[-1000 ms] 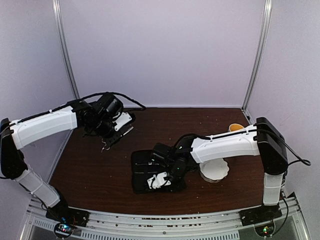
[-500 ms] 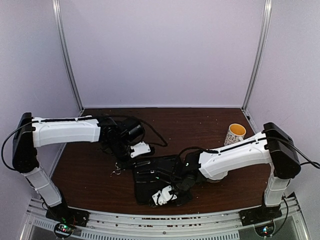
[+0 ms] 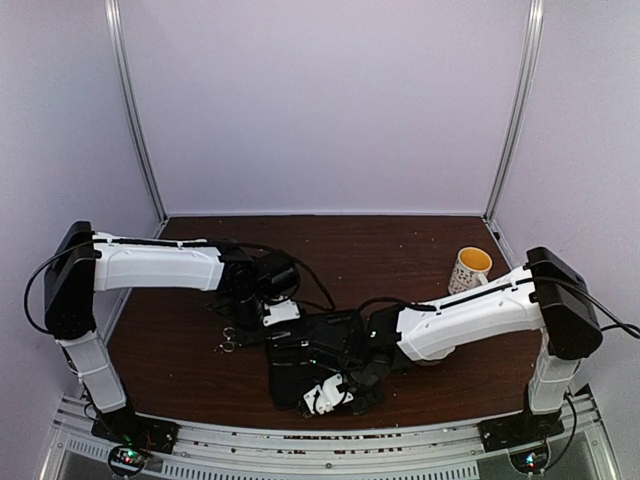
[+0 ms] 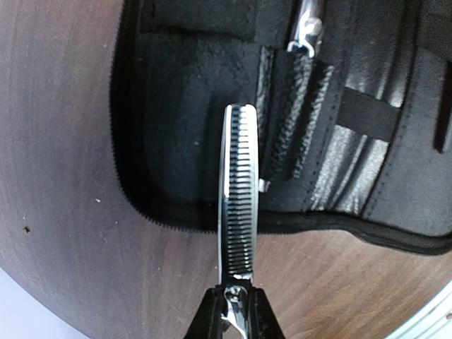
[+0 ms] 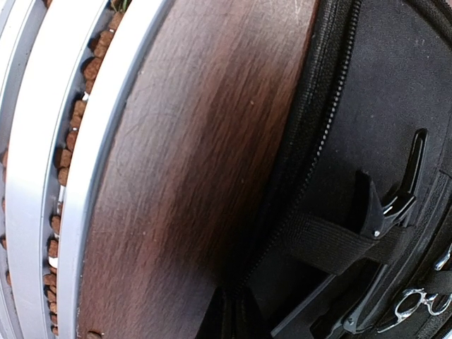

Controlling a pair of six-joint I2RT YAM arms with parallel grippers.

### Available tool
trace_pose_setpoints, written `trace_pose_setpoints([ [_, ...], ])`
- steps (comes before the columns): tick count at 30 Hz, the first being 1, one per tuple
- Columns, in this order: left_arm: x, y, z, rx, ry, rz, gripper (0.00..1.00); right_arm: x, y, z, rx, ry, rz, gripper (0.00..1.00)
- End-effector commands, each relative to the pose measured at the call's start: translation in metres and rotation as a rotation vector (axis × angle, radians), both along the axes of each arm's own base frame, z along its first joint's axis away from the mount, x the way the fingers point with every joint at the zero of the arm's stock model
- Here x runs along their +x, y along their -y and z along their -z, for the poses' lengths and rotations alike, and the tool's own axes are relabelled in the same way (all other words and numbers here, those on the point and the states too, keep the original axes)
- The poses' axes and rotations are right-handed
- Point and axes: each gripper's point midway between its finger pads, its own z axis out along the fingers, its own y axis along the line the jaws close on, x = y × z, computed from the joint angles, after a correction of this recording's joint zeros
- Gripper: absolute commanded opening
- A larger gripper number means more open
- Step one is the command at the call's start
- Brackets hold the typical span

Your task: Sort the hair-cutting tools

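My left gripper (image 4: 236,300) is shut on the pivot of silver thinning scissors (image 4: 238,219). Their toothed blade points over the edge of the open black zip case (image 4: 183,106), near a leather loop pocket (image 4: 293,120). In the top view the scissors' rings (image 3: 228,342) stick out left of that gripper (image 3: 268,316). My right gripper (image 5: 236,314) is shut on the zip edge of the case (image 5: 395,92) at its front edge (image 3: 330,395). A black clip (image 5: 397,201) sits under an elastic strap, and a second silver scissors' rings (image 5: 417,304) show inside the case.
A yellow-lined mug (image 3: 470,268) stands at the right rear. Another silver tool (image 4: 308,28) lies tucked in the case. The table's front edge and metal rails (image 5: 42,176) are close beside my right gripper. The white bowl is hidden behind my right arm.
My left arm has swung from the left toward the case, carrying the scissors. My right gripper has stayed at the case's front edge.
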Motion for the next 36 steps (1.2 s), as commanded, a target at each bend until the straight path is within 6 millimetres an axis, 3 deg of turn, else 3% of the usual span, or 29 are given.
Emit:
trace_pose_setpoints([
  [1, 0.014, 0.004, 0.004, 0.04, 0.05, 0.009, 0.0, -0.026, 0.018, 0.028, -0.099, -0.077, -0.049, 0.0],
  [10, 0.033, 0.014, 0.011, 0.075, 0.102, 0.048, 0.0, -0.025, 0.018, 0.033, -0.1, -0.064, -0.046, 0.0],
  [21, 0.047, 0.045, 0.013, 0.022, 0.102, 0.105, 0.0, -0.024, 0.016, 0.035, -0.104, -0.054, -0.053, 0.0],
  [29, 0.041, 0.052, 0.025, -0.012, 0.083, 0.172, 0.0, -0.018, 0.021, 0.035, -0.106, -0.01, -0.044, 0.0],
  [36, 0.033, 0.078, 0.016, -0.092, 0.134, 0.247, 0.0, -0.017, 0.02, 0.039, -0.117, -0.008, -0.049, 0.0],
])
